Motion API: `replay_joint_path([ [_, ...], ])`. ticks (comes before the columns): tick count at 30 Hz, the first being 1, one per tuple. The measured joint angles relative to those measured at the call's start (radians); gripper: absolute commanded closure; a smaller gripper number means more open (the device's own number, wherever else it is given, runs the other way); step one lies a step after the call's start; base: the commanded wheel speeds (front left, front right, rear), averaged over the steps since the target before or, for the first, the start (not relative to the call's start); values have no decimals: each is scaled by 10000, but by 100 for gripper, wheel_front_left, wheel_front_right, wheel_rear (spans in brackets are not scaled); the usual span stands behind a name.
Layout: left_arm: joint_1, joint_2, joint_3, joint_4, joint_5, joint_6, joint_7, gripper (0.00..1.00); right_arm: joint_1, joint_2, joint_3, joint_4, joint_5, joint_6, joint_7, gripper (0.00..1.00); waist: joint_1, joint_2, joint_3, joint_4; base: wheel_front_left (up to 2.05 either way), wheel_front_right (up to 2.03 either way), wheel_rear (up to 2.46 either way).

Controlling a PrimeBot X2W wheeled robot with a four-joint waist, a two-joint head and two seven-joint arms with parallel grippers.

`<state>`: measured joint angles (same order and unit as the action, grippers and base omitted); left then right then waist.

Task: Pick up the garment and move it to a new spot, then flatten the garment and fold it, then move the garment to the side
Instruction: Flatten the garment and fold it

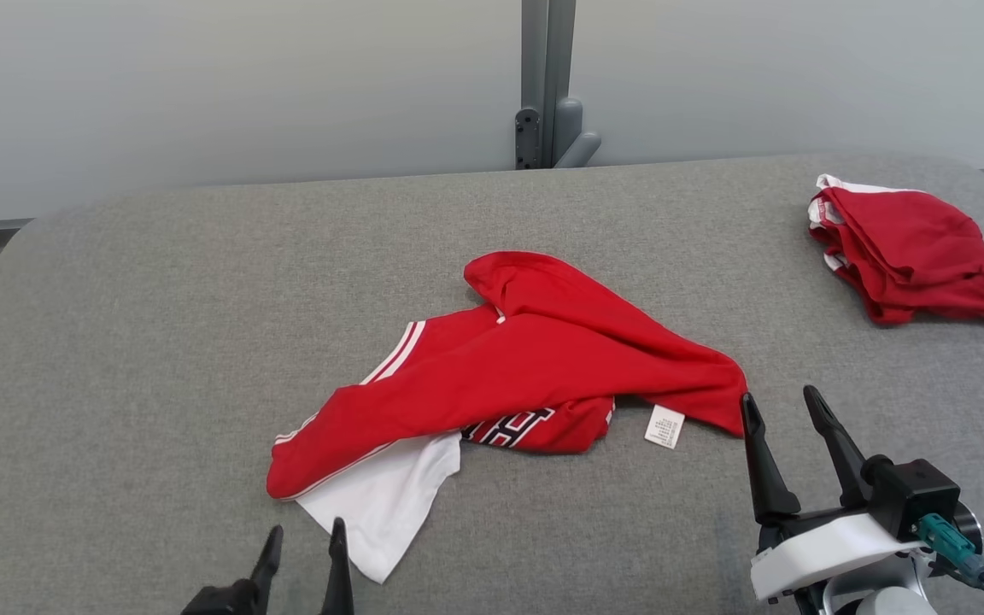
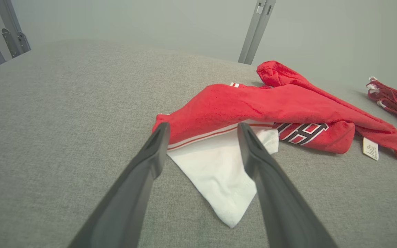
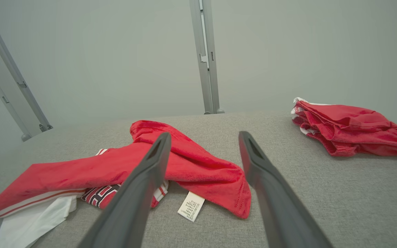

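Nearest you, your left gripper [image 1: 302, 547] sits low at seven o'clock in the head view. Its two long dark fingers are spread wide with nothing between them, and their tips point to twelve, just short of the white corner of the crumpled red jersey garment with white striped trim [image 1: 509, 367]. That garment lies bunched at the middle of the grey fabric-covered table [image 1: 159, 299], not yet lifted. Its red upper layer is folded over a lettered panel, and a small white care label [image 1: 664, 426] pokes out at five o'clock. If you close the left fingers on the white flap alone, you will likely raise one loose layer and drag the rest into a tighter twist. Drive down too far and the tips may snag the soft table cover. Your right gripper [image 1: 778, 395] is at four o'clock, also wide open and empty. Its fingers lean toward eleven, with the tips just beside the garment's red right end. A pinch there may catch only the label or the top fold. Carrying the garment toward two o'clock risks disturbing the folded red cloth pile [image 1: 910, 256] there.
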<state>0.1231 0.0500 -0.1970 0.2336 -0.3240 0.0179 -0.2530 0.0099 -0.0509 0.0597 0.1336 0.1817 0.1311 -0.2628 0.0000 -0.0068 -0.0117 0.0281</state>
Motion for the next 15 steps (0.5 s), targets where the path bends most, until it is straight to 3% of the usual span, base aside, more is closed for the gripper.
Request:
replay_joint_path([
  [10,-453,-10,-1168,1900,-2341,314,1124,0,-126,4,173,274,42,0,0,0,0,0,157,-189,0,0,0],
  [15,-739,-10,-1419,2299,-2892,454,1202,0,-217,8,174,307,42,0,0,0,0,0,282,-335,0,0,0],
])
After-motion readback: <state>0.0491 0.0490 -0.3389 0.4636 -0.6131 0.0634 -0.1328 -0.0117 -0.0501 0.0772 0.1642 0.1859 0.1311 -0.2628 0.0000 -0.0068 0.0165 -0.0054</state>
